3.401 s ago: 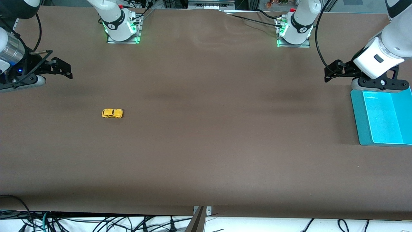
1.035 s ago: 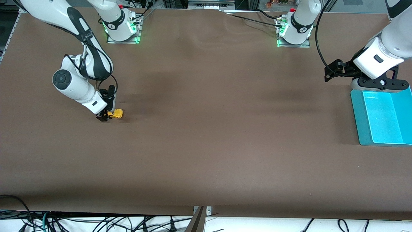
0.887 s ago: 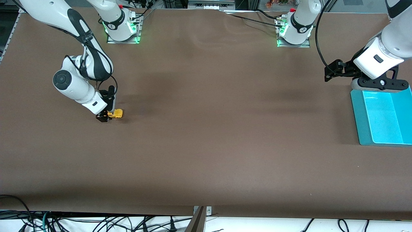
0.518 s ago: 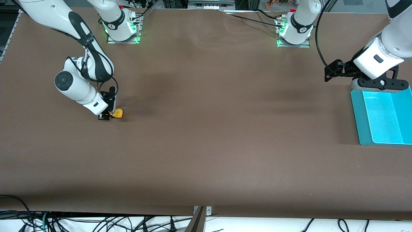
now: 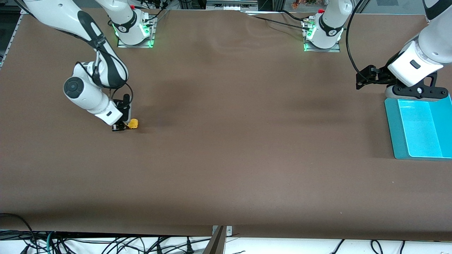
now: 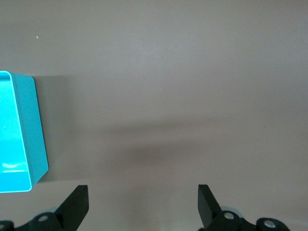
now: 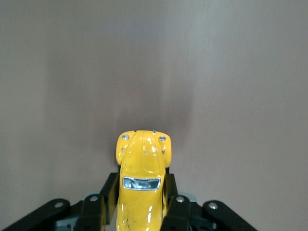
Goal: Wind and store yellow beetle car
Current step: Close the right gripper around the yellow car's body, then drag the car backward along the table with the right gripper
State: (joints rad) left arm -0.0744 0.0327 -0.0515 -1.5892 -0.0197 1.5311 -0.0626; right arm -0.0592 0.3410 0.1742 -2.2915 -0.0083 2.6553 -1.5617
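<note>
Right tool [image 5: 122, 126] clamped on the yellow beetle car [image 5: 133, 124], down at the brown counter [image 5: 226, 158] toward the right arm's end; car's sides pinched between the fingers [image 7: 107, 192]. Left tool [image 5: 363, 78] waiting with fingers apart, beside the turquoise bin [image 5: 392, 123].

A brown table [image 5: 226, 158] carries a turquoise bin [image 5: 393, 134] at the left arm's end and both arm bases

In the front view, most of the yellow beetle car [image 5: 133, 124] is hidden by the right end effector [image 5: 120, 127]. The teal bin [image 5: 395, 134] is cut off by the frame's edge.
</note>
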